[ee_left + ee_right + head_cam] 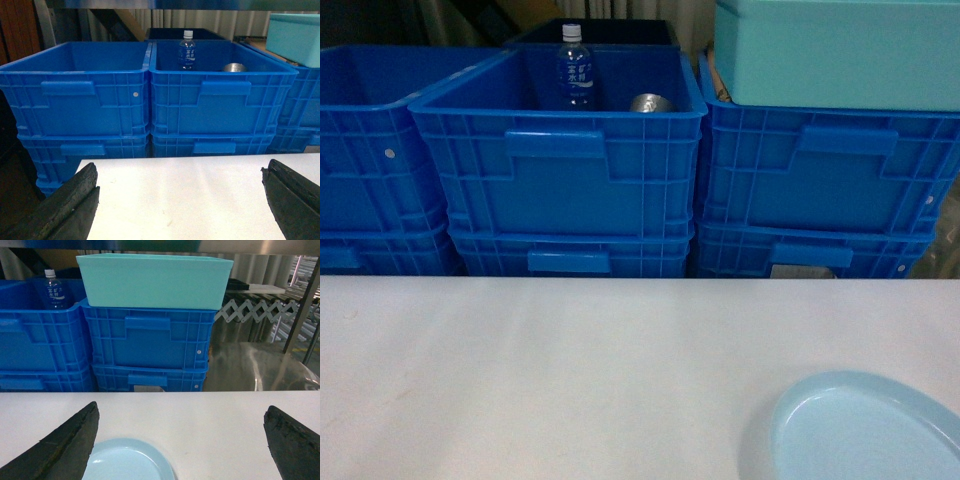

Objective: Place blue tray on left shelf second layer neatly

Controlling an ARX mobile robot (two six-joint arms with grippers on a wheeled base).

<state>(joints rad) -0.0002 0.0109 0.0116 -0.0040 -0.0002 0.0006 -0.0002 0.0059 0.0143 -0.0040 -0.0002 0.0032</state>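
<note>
The blue tray [865,428] lies flat on the white table [570,370] at its near right corner, partly cut off by the head view's edge. The right gripper [180,440] hangs just above it with jaws spread wide, touching nothing; the left gripper [180,200] is likewise spread over bare tabletop. Behind the table's far edge stand three stacks of blue crates [560,170], two high each, forming a wall. One water bottle [575,68] and one metal can [648,102] sit in the middle top crate. One turquoise box [835,50] rests on the right stack.
</note>
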